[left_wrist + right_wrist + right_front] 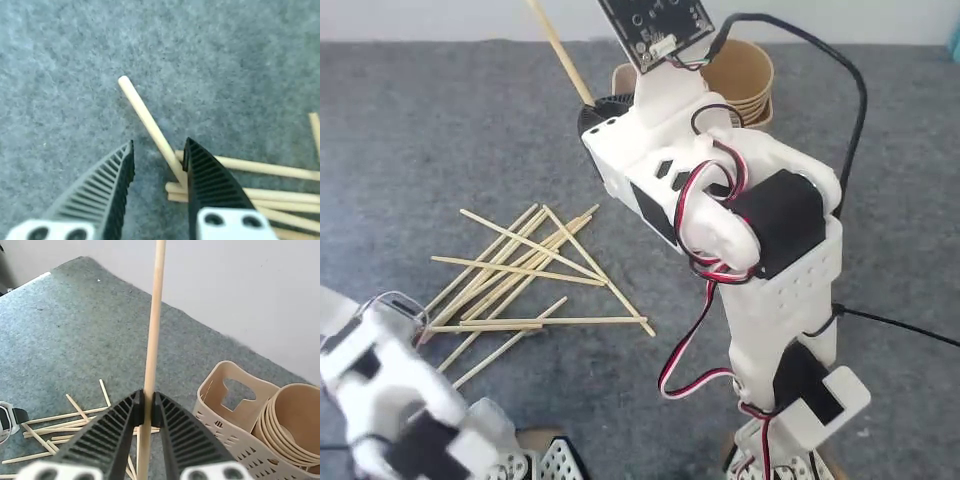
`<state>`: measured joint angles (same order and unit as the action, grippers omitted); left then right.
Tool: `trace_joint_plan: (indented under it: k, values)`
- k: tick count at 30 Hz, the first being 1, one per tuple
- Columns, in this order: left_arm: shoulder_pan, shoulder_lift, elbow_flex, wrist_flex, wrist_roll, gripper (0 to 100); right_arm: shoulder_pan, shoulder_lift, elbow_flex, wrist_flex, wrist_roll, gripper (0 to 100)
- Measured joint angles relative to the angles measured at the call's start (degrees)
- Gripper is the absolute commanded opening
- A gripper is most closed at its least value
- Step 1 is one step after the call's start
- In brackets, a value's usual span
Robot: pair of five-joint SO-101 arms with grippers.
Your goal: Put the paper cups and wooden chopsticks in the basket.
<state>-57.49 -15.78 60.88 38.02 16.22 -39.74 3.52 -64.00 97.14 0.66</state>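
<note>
Several wooden chopsticks [520, 275] lie crossed in a loose pile on the grey carpet. My right gripper [148, 395] is shut on one chopstick [154, 315], held upright and raised next to the beige basket [225, 400]. That chopstick [562, 55] sticks up past the right arm in the high view. A stack of paper cups [295, 425] stands in the basket. My left gripper [160, 141] is open low over the carpet at the pile's end, with one chopstick [147, 120] lying between its fingers, close to one finger [207, 185].
The right arm's white body [760, 230] covers most of the basket in the high view, where the cups [745, 70] show behind it. The left arm [380, 390] sits at the near left corner. Bare carpet lies left of and beyond the pile.
</note>
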Motion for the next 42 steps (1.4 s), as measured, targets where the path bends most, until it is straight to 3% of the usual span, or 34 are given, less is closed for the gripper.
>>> trace_joint_plan:
  k: [6,10,20,28,35,42]
  values:
    - [0.00,6.77,-5.45,1.58,-0.26,13,0.09,0.00,0.00,0.00,0.00,0.8]
    - [0.35,6.95,-5.80,1.76,-0.09,0,0.09,0.00,0.00,0.00,0.00,0.8]
    - [0.18,5.10,-5.36,1.49,0.00,1,0.09,-1.05,0.00,0.79,0.00,0.8]
    - [2.37,-21.19,10.20,-0.44,0.00,1,2.46,-11.34,1.32,3.52,3.69,0.8]
    - [2.90,-49.41,18.64,4.22,0.00,1,8.18,-20.75,10.99,3.52,5.89,0.8]
    - [2.99,-53.01,19.16,1.85,0.00,1,7.03,-34.81,22.51,2.11,9.14,0.8]
